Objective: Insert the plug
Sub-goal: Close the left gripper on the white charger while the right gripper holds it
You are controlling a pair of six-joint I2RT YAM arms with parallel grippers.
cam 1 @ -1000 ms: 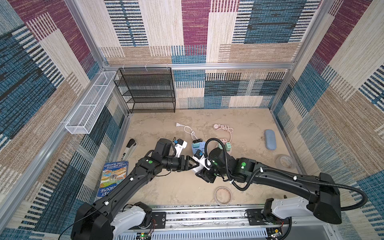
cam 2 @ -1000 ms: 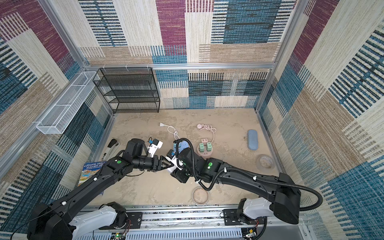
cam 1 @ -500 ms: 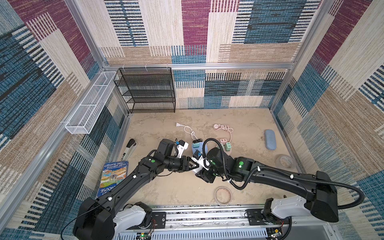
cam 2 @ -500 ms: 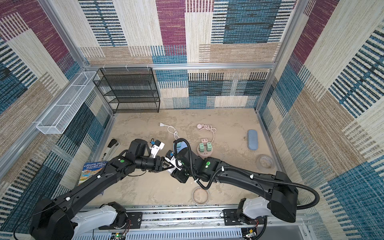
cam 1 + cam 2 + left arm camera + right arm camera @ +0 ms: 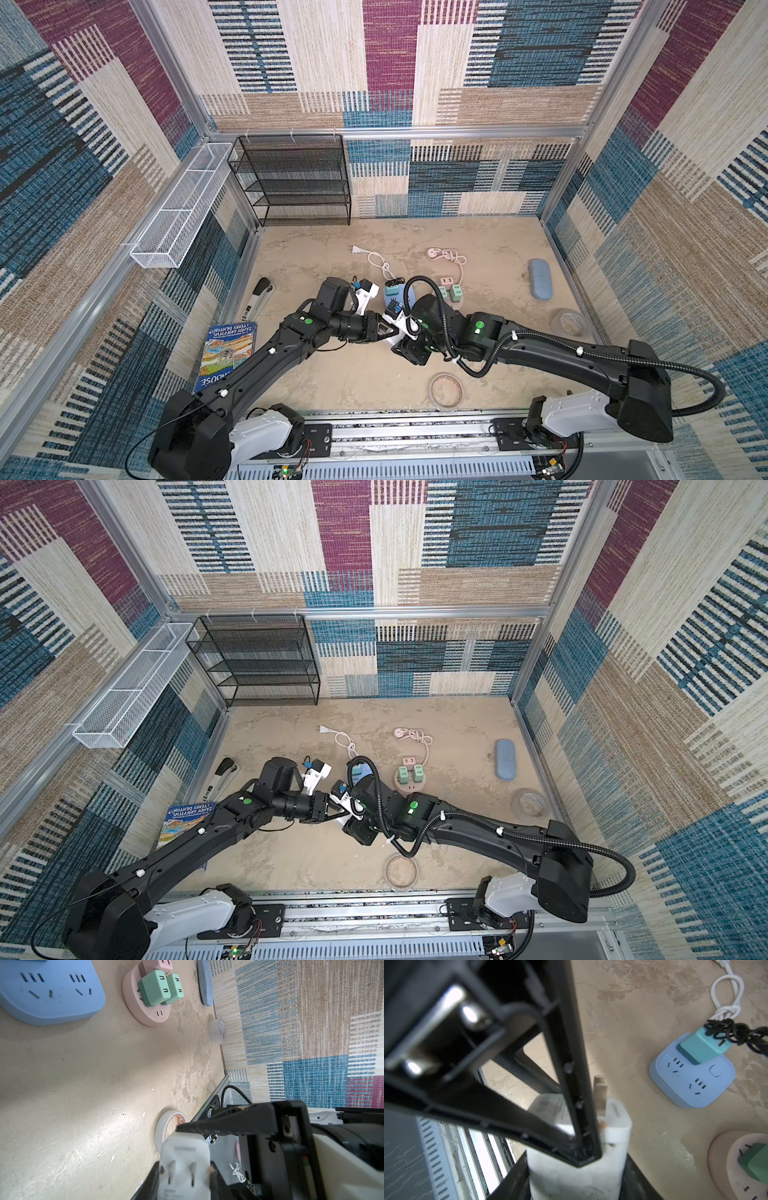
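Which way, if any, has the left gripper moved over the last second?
Yes, slightly. In a top view the left gripper has edged right, away from the book, onto the white plug that the right gripper holds.

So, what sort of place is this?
Most likely a robot test cell, not a home: patterned walls on a metal frame enclose a small table, and a left arm and right arm stand on a rail in front.
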